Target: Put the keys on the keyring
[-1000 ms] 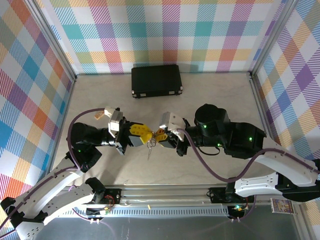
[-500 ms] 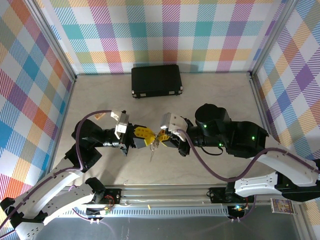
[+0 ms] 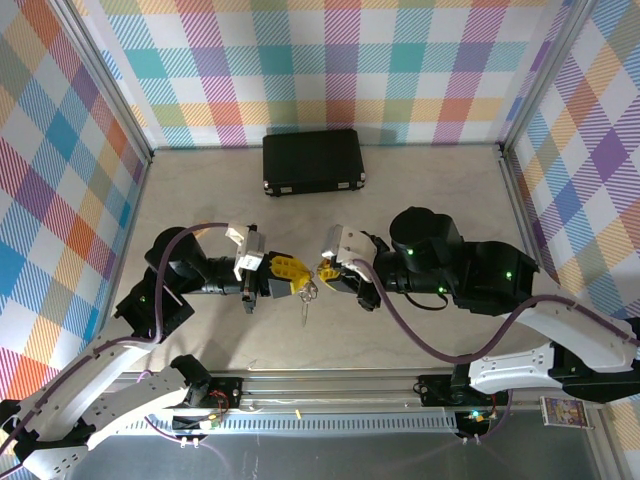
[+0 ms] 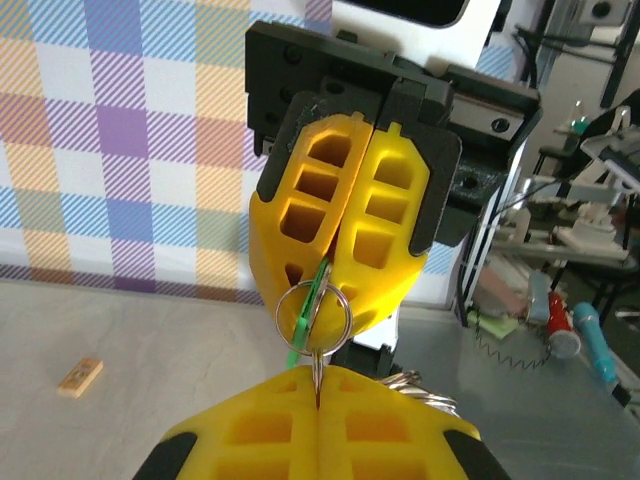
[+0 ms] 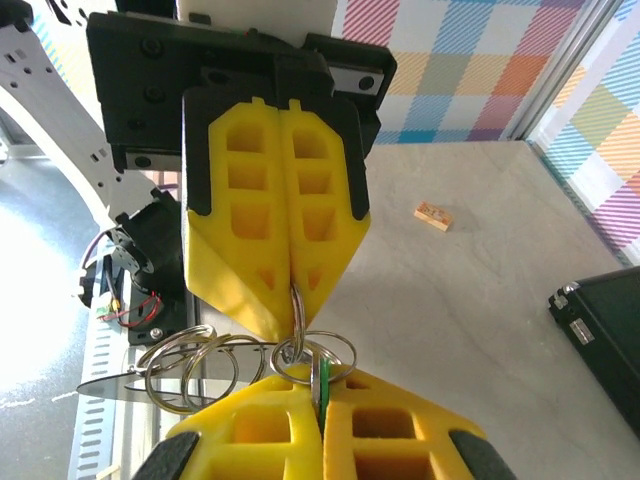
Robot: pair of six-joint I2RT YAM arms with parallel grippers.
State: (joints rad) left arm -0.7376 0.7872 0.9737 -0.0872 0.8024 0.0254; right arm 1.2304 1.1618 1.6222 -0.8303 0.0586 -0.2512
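Observation:
My two grippers meet tip to tip above the middle of the table, left gripper (image 3: 296, 275) and right gripper (image 3: 323, 272). My left gripper (image 4: 318, 388) is shut on the edge of a small silver ring (image 4: 313, 314). The same ring (image 5: 297, 305) hangs from the left fingers (image 5: 270, 200) in the right wrist view. My right gripper (image 5: 320, 388) is shut on the green key (image 5: 322, 372) and a silver ring beside it. Several linked silver rings of the keyring (image 5: 190, 366) dangle to the left, with a silver key blade (image 5: 110, 386). The bunch (image 3: 305, 296) hangs below both tips.
A black rectangular case (image 3: 312, 161) lies at the back of the table, its corner (image 5: 600, 320) at the right wrist view's edge. A small wooden block (image 5: 433, 215) lies on the tabletop. Plaid walls close in the back and both sides.
The left arm has lowered its gripper a little and turned it slightly. Both grippers, still tip to tip and shut, have moved slightly right and toward the near edge with the hanging bunch.

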